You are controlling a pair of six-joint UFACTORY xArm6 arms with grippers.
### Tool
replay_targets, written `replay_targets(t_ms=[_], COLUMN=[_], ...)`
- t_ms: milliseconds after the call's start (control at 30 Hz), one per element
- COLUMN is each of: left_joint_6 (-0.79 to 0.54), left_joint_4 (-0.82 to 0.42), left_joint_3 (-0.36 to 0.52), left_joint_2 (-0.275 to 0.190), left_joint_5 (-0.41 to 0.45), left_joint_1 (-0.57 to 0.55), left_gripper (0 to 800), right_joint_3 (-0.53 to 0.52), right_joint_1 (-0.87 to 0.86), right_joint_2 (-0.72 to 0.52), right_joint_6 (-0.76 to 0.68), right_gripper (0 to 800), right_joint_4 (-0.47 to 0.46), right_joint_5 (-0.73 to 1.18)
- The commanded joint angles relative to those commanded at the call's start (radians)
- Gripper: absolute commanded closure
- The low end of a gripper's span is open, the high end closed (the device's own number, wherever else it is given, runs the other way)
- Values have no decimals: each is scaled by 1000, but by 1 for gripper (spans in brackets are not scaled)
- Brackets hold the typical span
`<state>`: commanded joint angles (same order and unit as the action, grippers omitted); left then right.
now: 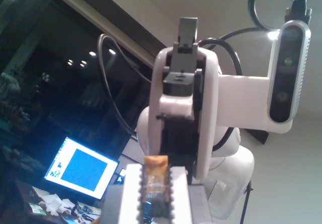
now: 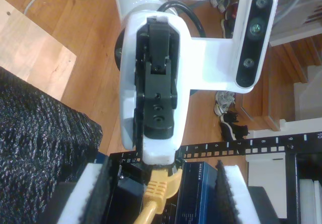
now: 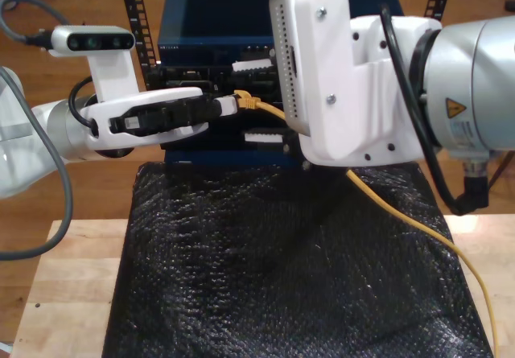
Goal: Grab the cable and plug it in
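Observation:
The orange-yellow cable runs from the exterior view's lower right up across the black mat to its booted end in front of the blue network unit. My first gripper reaches in from the exterior view's left and is shut on that end; the orange tip sits squeezed between its white pads. My second gripper, on the large arm at the exterior view's right, is open. Its fingers stand wide on either side of the cable without touching it. The clear plug itself is hidden.
A blue network unit sits in a black rack behind the grippers. A black foam mat covers the wooden table. The two arms face each other closely. The first wrist view shows a lit laptop screen.

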<state>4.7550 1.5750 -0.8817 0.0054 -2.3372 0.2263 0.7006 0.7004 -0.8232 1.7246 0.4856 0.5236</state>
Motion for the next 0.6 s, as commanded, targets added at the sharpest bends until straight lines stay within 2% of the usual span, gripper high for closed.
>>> replay_targets(t_ms=[467, 600], left_joint_6=[2, 2], left_joint_4=[0, 0], left_joint_3=[-2, -3], left_joint_2=[-2, -2], left_joint_5=[-28, -34], left_joint_1=[-2, 0], left_gripper=[778, 778], right_joint_3=[-2, -5], right_joint_1=[-2, -2], right_joint_2=[-5, -6], right_joint_6=[0, -2], right_gripper=[424, 490], right_joint_4=[0, 0], right_joint_5=[-11, -17])
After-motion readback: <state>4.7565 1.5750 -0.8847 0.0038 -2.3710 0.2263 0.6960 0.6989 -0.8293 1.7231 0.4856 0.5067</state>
